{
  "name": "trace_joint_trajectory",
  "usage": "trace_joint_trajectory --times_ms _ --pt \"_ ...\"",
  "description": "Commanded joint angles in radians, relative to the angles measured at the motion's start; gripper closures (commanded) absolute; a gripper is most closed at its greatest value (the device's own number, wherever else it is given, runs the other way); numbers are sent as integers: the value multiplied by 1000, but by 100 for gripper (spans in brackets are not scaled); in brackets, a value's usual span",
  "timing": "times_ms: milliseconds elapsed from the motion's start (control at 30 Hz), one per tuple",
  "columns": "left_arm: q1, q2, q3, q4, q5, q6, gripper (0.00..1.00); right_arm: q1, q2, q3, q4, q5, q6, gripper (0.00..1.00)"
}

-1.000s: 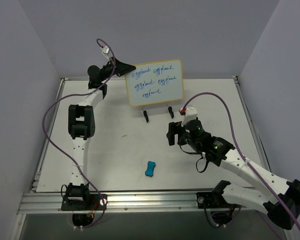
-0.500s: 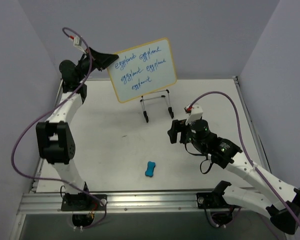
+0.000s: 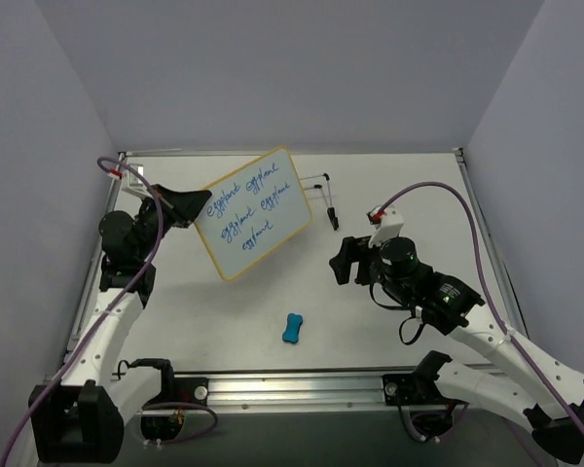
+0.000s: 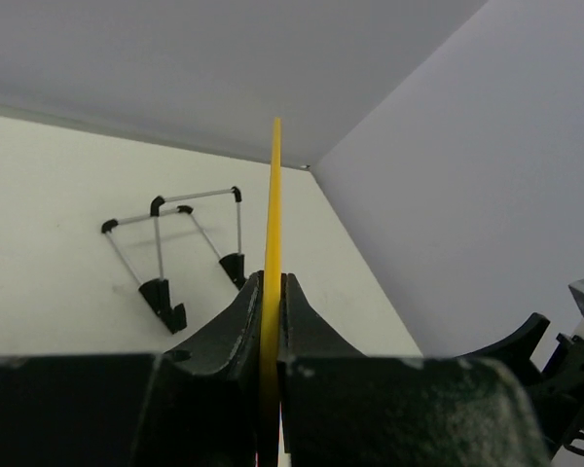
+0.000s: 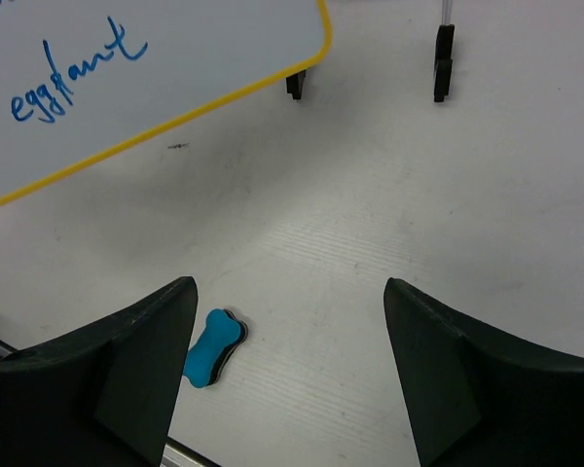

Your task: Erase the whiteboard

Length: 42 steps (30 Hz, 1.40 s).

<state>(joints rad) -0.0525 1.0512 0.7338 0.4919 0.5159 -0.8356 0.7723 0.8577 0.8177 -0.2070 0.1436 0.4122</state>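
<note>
We see our left fingers pinching the edge of the whiteboard. They hold it tilted in the air over the bench. Blue writing is on it. Our right fingers are spread wide, near the blue eraser.

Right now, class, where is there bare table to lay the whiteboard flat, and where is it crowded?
Bare: front left, between the left arm and the eraser; also back right, right of the stand. Crowded: mid-right, around the right gripper.
</note>
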Motion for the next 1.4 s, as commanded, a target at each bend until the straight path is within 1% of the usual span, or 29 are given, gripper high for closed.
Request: trace_joint_trajectory --times_ms 0,133,167,333,367,400,433,500,567,600,633,667,700,733,800,867,1000,1167,1200,1367 --pt "3 -176 -54 -67 -123 65 98 10 -13 11 -6 -18 16 27" --pt "2 -310 -146 -182 -134 105 98 13 -2 -5 15 -32 19 27" --pt "0 -325 -190 -187 -131 105 98 16 10 -12 30 -41 17 27" --pt "-12 -398 -307 -183 -108 114 98 24 82 -37 109 -87 25 27" --pt "-18 -420 -324 -181 -117 127 98 27 114 -40 133 -94 39 27" --pt "-29 -475 -362 -170 -129 139 98 31 130 -46 149 -110 48 27" --pt "-62 -503 -376 -174 -151 153 98 47 147 -49 162 -111 60 28" --pt "-98 -589 -396 -205 -227 188 98 70 197 -52 188 -99 95 28" --pt "-139 -632 -418 -263 -281 220 98 120 231 -45 192 -35 132 28" --pt "-150 -663 -424 -280 -313 227 98 139 257 -43 187 0 186 28" --pt "-156 -674 -435 -301 -323 240 98 157 267 -49 181 95 227 27" --pt "-168 -683 -444 -302 -321 253 98 194 286 -57 175 140 278 27" --pt "-171 -706 -451 -306 -321 262 98 212 294 -69 182 164 353 26" --pt "-176 -718 -470 -303 -321 273 98 231 305 -83 185 215 388 24" --pt "-187 -763 -488 -294 -315 288 98 306 343 -84 167 279 456 23" --pt "-194 -796 -499 -314 -341 297 98 364 386 -77 144 348 534 21" --pt "-220 -807 -504 -341 -353 331 98 396 467 -74 170 329 585 22" --pt "-259 -781 -496 -383 -385 359 98 436 624 -29 120 353 646 25" --pt "-267 -781 -499 -391 -390 368 98 446 641 -23 120 347 651 27" --pt "-274 -798 -513 -420 -389 392 98 467 731 -3 113 329 662 31"
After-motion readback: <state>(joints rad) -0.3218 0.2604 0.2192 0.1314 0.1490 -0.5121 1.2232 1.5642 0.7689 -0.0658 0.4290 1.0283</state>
